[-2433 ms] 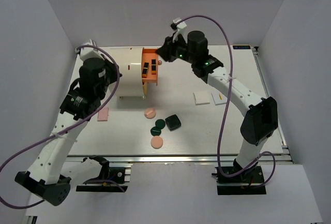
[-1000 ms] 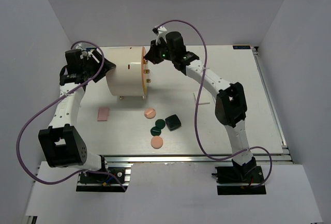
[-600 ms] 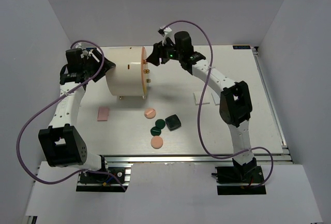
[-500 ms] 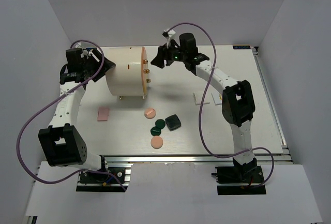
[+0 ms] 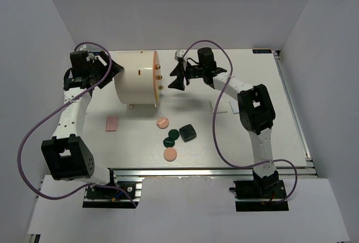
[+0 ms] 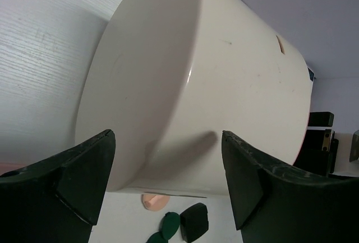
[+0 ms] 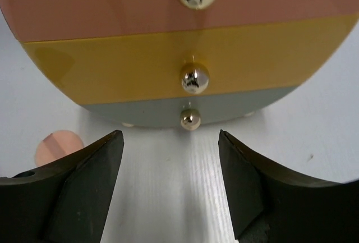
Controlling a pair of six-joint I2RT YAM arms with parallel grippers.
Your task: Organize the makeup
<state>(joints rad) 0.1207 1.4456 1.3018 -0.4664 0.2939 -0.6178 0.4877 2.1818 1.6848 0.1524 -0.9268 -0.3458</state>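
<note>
Left gripper [image 6: 167, 159] gapes wide and empty behind the cream cylinder [image 5: 134, 78]. One pink pad [image 5: 112, 123] lies in front. The cylinder's three drawers are closed, contents hidden. In front of it lie two peach discs [image 5: 162, 123], two green discs [image 5: 174, 134] and one dark compact [image 5: 188, 132]. Right gripper [image 7: 170, 142] is spread and empty, facing the gold knobs [image 7: 194, 78]. Two white tiles [image 5: 222, 107] sit by its arm.

cylinder [image 5: 134, 85] left, discs [image 5: 170, 154] centre, bare table [image 5: 286, 142] right

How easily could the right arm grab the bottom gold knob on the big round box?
Probably yes, quite easily. The right gripper is open and points straight at the bottom gold knob, with only bare table in between and nothing blocking the way.
</note>
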